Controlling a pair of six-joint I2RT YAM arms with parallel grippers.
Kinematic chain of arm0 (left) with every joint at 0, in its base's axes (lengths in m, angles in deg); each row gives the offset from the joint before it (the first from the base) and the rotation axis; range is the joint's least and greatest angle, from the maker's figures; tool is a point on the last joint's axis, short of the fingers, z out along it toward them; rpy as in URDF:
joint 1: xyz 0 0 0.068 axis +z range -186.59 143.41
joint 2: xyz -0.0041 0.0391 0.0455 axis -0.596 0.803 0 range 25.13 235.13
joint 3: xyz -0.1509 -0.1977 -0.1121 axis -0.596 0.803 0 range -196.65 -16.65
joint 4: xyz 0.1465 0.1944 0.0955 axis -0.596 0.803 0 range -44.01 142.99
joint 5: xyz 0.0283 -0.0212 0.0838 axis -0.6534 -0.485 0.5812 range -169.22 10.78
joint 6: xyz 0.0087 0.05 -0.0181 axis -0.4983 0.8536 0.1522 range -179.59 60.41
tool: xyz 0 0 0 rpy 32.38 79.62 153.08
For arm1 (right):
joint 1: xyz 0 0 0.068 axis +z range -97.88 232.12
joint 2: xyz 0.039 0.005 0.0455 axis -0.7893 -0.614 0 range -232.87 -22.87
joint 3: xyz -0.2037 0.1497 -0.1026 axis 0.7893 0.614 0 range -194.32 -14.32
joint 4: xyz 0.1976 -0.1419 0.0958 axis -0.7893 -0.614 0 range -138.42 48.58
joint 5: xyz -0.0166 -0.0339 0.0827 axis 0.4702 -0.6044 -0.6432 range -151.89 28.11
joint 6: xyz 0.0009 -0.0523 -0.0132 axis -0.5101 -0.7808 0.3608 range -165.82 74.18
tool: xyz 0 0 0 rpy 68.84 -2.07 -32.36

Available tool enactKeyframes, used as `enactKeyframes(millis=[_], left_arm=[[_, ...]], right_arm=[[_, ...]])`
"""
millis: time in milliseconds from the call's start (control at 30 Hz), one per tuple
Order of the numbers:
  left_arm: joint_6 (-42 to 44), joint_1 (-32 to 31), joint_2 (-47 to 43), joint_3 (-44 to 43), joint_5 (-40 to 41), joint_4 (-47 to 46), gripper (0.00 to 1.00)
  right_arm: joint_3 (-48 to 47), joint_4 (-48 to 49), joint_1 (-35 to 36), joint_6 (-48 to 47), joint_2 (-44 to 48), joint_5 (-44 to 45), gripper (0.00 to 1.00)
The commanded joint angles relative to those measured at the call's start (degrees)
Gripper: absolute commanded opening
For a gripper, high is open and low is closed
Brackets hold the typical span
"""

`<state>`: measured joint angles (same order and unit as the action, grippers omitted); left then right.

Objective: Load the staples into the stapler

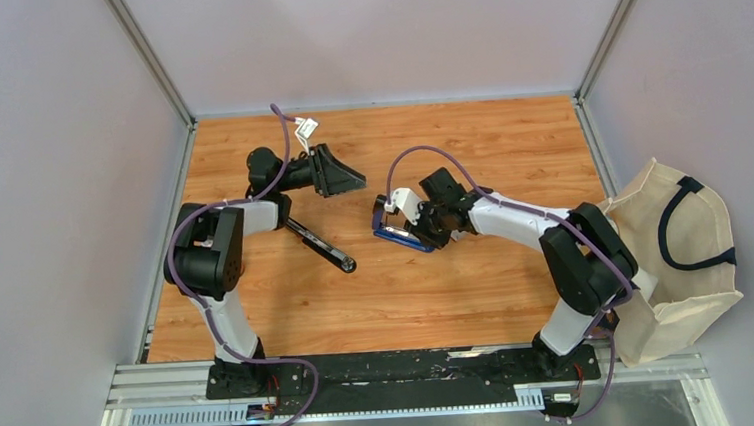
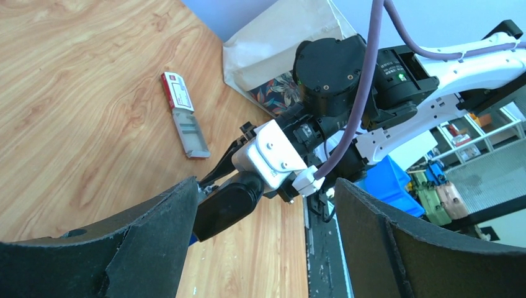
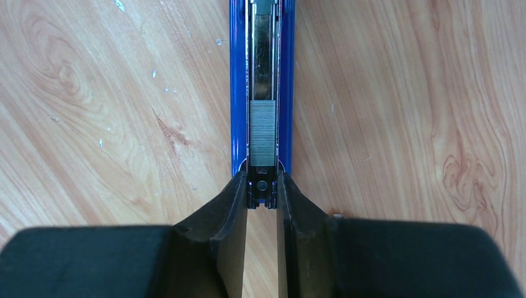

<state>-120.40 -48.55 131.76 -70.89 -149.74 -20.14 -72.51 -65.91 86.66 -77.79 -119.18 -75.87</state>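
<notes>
Now grey staples (image 3: 262, 133) in blue stapler (image 3: 238, 93); right hand (image 3: 262, 186) grips it, left hand (image 2: 265, 189) wide.

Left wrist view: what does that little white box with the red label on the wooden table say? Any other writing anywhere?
Small white box with a red-pink label: has print, too small and blurred to read.
Blue metal stapler: no writing shows.
Beige cloth bag: no writing shows.
So nothing is readable.
</notes>
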Motion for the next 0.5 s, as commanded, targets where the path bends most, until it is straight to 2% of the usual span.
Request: enactKeyframes(millis=[0,200,467], left_arm=[[0.25,0.28,-1.77,0.62,-0.94,-6.65,0.88],[4.47,1.15,-4.58,1.77,0.38,-2.87,0.89],[4.57,1.24,-3.62,1.68,0.21,-2.78,0.89]], right_arm=[[1.15,0.94,-0.35,0.59,2.27,-2.02,0.11],[1.24,1.46,-1.32,1.47,3.5,-3.42,0.1],[1.77,2.52,-3.25,3.05,4.99,-5.8,0.09]])
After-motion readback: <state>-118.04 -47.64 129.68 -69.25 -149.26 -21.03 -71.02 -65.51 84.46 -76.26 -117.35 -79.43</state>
